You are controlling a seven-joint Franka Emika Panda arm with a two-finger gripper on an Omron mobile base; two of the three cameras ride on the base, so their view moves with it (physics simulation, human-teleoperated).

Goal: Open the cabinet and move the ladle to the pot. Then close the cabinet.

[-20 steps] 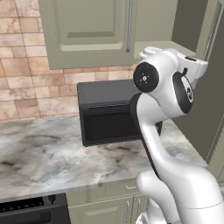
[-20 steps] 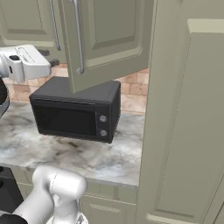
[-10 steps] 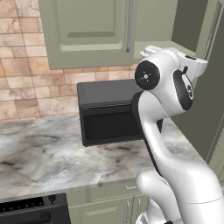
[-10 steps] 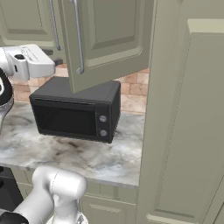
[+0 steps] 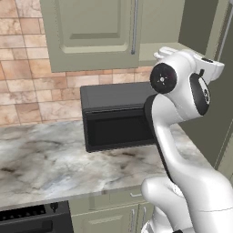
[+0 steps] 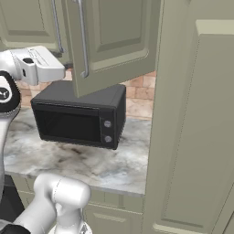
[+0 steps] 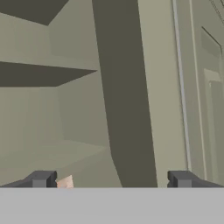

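The sage-green cabinet (image 6: 114, 41) hangs above the counter with its right door swung open toward me, its silver bar handle (image 6: 83, 41) on the near edge. Its left door (image 5: 95, 32) is shut. In the hand view my gripper (image 7: 111, 181) is open, its fingertips (image 7: 41, 179) wide apart with nothing between them. It looks into the cabinet's shaded inside, past a dark upright band and pale shelf faces. My white hand (image 6: 40, 64) hovers just left of the open door, above the microwave. The ladle is hidden and the pot is out of view.
A black microwave (image 5: 118, 118) stands on the marble counter (image 5: 41, 159) under the cabinet. A tall green panel (image 6: 196, 128) rises at the right. The stove's front (image 5: 32, 218) shows at the lower left. Brick tiles cover the wall.
My hand has crept a little to the right, closer to the open cabinet; the open door and the microwave stay put.
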